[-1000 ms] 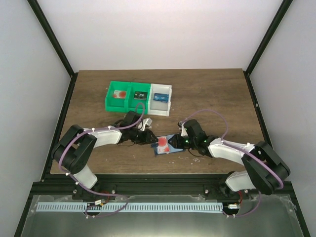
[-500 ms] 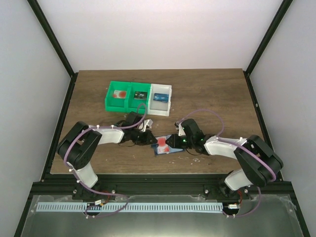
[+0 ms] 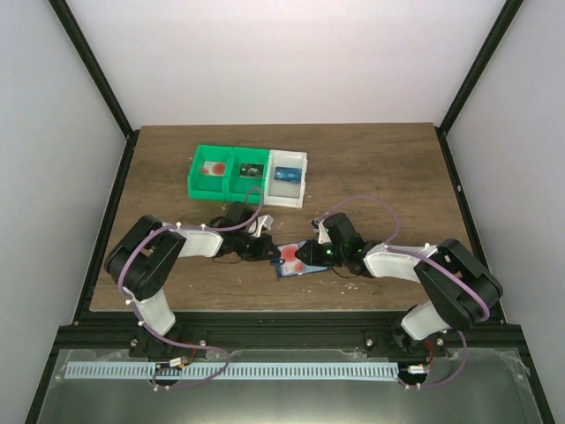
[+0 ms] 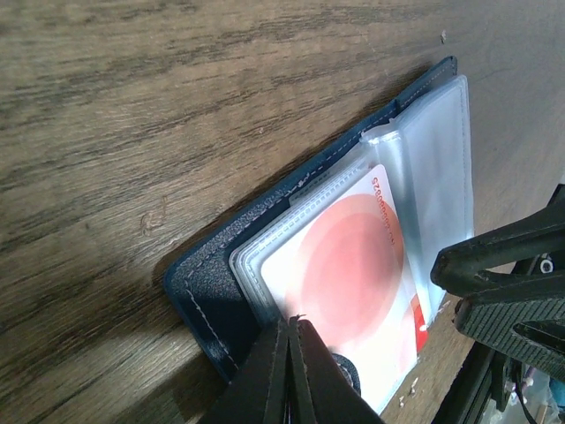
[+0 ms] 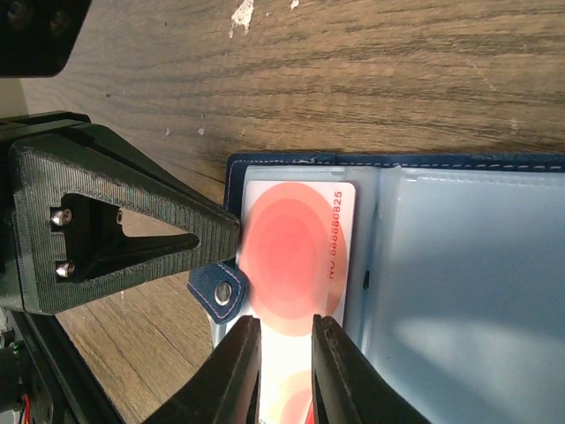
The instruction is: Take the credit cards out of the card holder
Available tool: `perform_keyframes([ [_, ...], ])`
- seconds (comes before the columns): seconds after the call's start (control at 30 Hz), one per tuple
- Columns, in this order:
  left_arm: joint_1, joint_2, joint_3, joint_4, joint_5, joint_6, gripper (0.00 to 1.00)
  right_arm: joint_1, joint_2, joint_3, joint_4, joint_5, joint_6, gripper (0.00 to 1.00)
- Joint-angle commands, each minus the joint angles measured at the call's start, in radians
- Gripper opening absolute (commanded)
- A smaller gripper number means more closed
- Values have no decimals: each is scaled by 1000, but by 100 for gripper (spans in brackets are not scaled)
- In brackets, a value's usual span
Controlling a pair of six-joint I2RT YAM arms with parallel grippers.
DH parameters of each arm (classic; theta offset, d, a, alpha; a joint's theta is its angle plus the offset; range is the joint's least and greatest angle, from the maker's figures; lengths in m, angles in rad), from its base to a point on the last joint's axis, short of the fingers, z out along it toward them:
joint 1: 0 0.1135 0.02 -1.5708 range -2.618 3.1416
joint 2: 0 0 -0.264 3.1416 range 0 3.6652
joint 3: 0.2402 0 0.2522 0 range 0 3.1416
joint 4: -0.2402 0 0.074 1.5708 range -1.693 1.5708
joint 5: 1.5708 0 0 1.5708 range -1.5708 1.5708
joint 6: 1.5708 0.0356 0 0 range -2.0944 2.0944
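The dark navy card holder (image 3: 297, 269) lies open on the table between both arms. A whitish-pink credit card (image 4: 353, 256) with a red spot sits in its clear pocket, partly slid out. The left gripper (image 4: 294, 320) is shut, and its tips rest at the card's near edge by the holder's snap tab (image 5: 218, 293). In the right wrist view the right gripper (image 5: 285, 322) stands slightly open over the same card (image 5: 296, 238). The card's face shows in the gap, and the red of a second card peeks out beneath. The holder's other pocket (image 5: 468, 291) looks pale blue.
A green bin (image 3: 193, 175) at the back holds a red-spotted card (image 3: 213, 170) in its left compartment. A white bin (image 3: 303, 179) beside it holds a blue item. The table's near edge runs just below the holder. The two grippers' fingers almost touch.
The left gripper's jaws have closed at the holder's left edge. The right gripper has narrowed a little and edged left over the card. The holder has stayed put.
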Motion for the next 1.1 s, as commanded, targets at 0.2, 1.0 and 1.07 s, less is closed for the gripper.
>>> perform_keyframes([
  [0.2, -2, 22, -13, 18, 1, 8, 5, -9, -7, -30, 26, 29, 30, 18],
  [1.0, -2, 31, -25, 33, 3, 6, 5, -11, 30, -40, 74, -18, 52, 14],
  [1.07, -2, 32, -27, 34, 4, 6, 5, -11, 34, -43, 79, -25, 54, 14],
])
